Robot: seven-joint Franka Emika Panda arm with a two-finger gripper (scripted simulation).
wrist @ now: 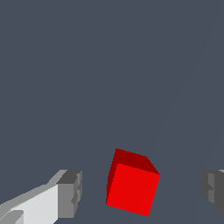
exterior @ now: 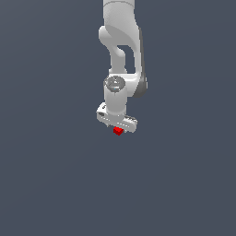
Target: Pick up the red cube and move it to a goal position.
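Note:
The red cube lies on the grey floor, a small bright-red block turned a little off square. In the wrist view it sits between my two fingers, with a clear gap on each side. My gripper is open and touches nothing. In the exterior view the white arm reaches straight down and the gripper hangs right over the cube, which peeks out just below the hand. The fingertips are hidden by the hand in that view.
A plain dark grey floor fills both views. No other objects, containers or edges show.

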